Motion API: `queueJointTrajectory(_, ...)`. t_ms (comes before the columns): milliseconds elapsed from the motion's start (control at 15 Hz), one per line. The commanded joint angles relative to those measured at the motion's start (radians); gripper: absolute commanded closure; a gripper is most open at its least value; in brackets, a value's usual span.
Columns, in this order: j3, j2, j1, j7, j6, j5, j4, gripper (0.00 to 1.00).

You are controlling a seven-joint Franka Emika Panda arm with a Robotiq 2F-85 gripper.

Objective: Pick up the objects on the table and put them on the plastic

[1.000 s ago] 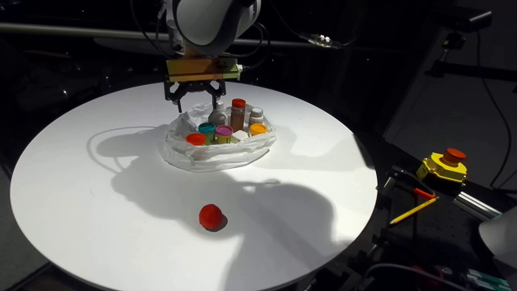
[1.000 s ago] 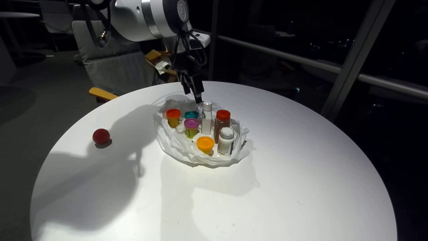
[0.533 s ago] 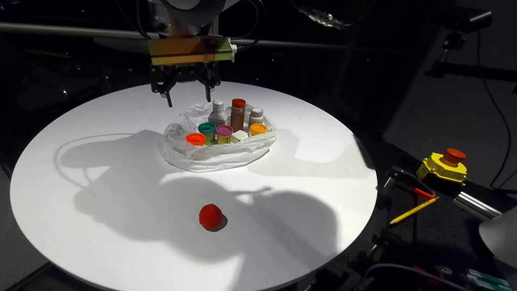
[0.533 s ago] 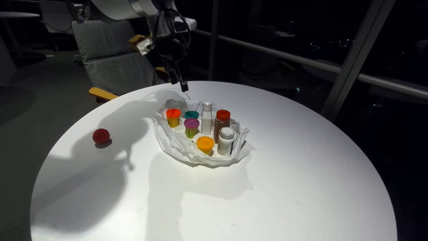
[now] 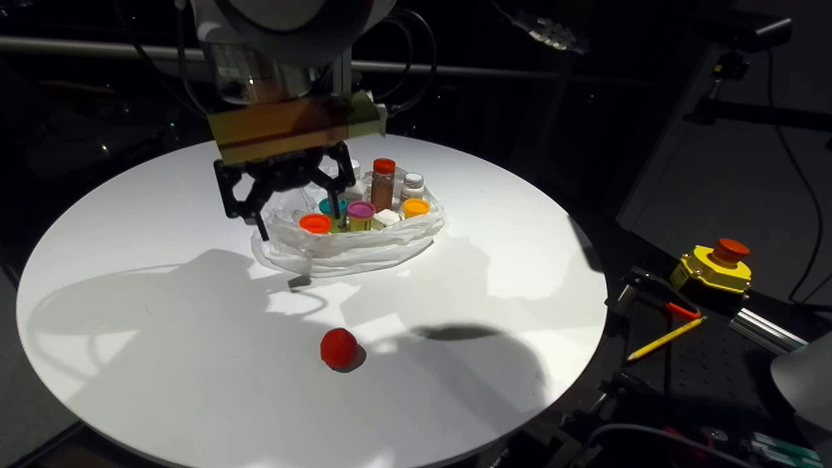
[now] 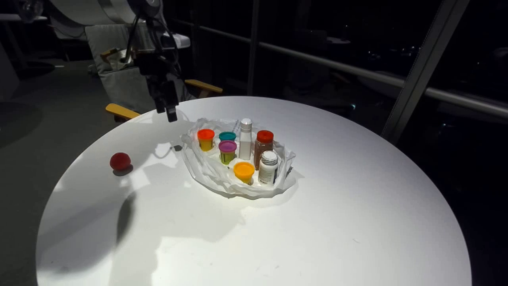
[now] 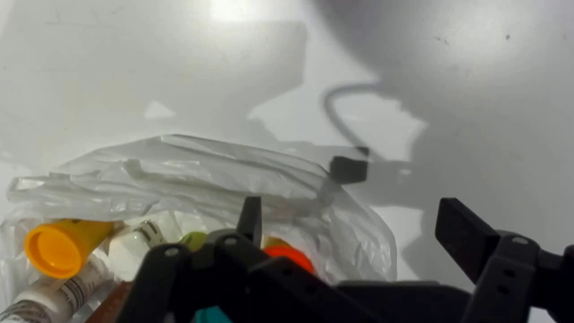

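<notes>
Presumably for keeping together, cups [image 6: 227, 152] and bottles [image 6: 245, 143] stand on plastic [image 5: 370, 255] that bunches around them. Outside, on the tabletop [image 6: 337, 206], lies one red ball [image 5: 338, 349], likely the remaining item. Gripper [image 5: 300, 226]: jaws spread, holding nothing, perhaps readied for it.

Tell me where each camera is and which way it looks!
Wrist view: sits on the robot, looking down past spread fingers at the plastic and cups; of the robot, only fingers show.
In an exterior view: stands apart from the robot, looking down across the round table, red round thing in front; part of the arm and fingers show.
In an exterior view: also apart, looking down at the table, a grey chair behind the arm; fingers show too.
Both exterior views share the plastic, cups and red round thing.
</notes>
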Motion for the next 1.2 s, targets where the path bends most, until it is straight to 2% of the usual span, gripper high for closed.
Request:
queueJointTrajectory(0,0.029,0.01,-0.017,-0.024,0.094,0.033,-0.109,0.0)
queueJointTrajectory(333,0.037,0.026,0.002,-0.052,0.293,0.042,-0.197,0.0)
queueJointTrajectory(467,0.037,0.03,0.013,-0.049,0.336,0.053,-0.211,0.0)
queueJointTrajectory(867,0.088,0.037,0.01,-0.073,0.329,0.134,-0.239,0.0)
queueJointTrajectory(1133,0.075,0.038,0.04,-0.047,0.323,0.145,-0.251,0.0)
